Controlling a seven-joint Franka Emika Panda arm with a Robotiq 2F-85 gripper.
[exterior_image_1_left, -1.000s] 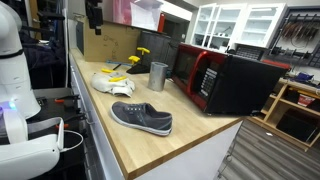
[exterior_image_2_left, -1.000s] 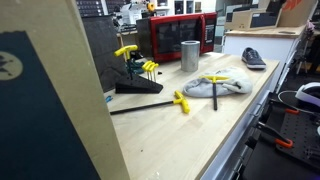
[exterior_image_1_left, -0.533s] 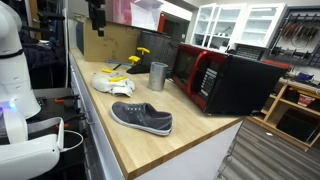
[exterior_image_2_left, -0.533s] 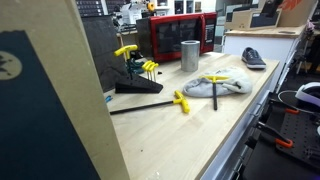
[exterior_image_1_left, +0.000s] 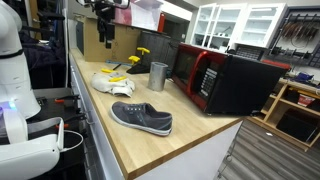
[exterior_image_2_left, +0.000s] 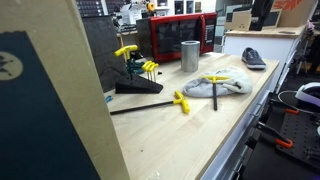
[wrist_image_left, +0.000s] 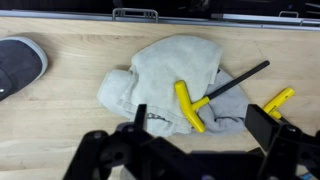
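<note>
Gripper (exterior_image_1_left: 106, 36) released, high over the grey cloth (exterior_image_1_left: 112, 82)
In an exterior view it hangs well above the cloth, which lies beyond the shoe (exterior_image_1_left: 142, 118). In an exterior view a yellow T-handle key (exterior_image_2_left: 215, 78) rests on the cloth. In the wrist view the fingers (wrist_image_left: 140, 120) stand spread, empty.

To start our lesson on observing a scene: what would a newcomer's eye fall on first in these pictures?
The red-fronted microwave on the wooden counter stands out, with a grey sneaker lying alone nearer the counter's end. In the wrist view, the open end effector hangs above a crumpled grey cloth with a yellow T-handle hex key lying on it.
</note>
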